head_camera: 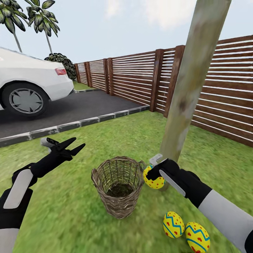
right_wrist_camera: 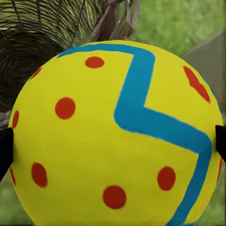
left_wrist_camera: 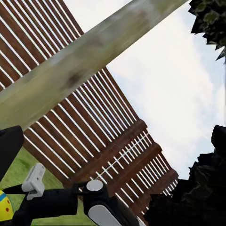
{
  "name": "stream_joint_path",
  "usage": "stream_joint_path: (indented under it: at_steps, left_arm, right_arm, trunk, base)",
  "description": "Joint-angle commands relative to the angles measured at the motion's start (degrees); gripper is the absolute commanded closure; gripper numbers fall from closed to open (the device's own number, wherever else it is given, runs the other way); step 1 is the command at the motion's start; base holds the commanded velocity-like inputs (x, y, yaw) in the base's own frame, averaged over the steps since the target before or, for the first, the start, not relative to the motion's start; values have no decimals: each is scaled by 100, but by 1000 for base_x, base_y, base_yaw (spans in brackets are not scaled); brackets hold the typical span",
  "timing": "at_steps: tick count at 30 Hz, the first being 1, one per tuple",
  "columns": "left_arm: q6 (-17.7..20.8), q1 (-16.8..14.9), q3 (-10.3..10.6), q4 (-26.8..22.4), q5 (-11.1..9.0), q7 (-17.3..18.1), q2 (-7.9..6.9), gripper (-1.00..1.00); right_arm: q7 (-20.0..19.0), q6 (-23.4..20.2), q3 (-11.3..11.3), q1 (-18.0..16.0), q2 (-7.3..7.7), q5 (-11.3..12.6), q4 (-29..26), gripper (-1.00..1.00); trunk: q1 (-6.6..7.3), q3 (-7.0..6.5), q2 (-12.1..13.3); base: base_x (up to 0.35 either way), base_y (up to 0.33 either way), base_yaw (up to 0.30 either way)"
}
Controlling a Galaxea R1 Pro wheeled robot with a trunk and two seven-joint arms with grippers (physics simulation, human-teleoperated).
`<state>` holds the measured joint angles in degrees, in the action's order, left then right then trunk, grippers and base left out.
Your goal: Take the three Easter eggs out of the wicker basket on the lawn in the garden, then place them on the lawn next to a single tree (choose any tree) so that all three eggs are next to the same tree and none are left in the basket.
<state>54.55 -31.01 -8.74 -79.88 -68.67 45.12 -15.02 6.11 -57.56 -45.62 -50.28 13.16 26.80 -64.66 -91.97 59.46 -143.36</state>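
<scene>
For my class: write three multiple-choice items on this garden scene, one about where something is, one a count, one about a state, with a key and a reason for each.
1. Where is the egg held by the right gripper?
A. between basket and tree
B. on the driveway
C. under the car

2. How many eggs lie on the lawn?
A. none
B. two
C. three

3. How is the left gripper?
A. shut on an egg
B. open, empty
C. inside the basket

Key:
1 A: it hangs between the basket and the tree.
2 B: two eggs rest on the lawn.
3 B: the left gripper hovers with fingers spread, holding nothing.
</scene>
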Motion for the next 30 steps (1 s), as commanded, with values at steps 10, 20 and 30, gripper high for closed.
stream_joint_path:
  at_steps: [10, 20, 30]
  left_arm:
    - [20, -2, 2, -1, 3, 14, -1, -100]
    - [20, -2, 4, -1, 3, 14, 2, -100]
    - [20, -2, 77, -1, 3, 14, 6, -100]
  right_arm:
    - [74, -1, -21, 125, 8, 54, 280, 100]
    - [74, 11, -25, 185, -4, 53, 288, 100]
    - [91, 67, 8, 185, -1, 21, 745, 100]
  trunk:
    - [1, -47, -2]
    - [1, -99, -2]
    - [1, -118, -2]
  base:
    - [0, 0, -258]
    - [0, 0, -259]
    - [0, 0, -272]
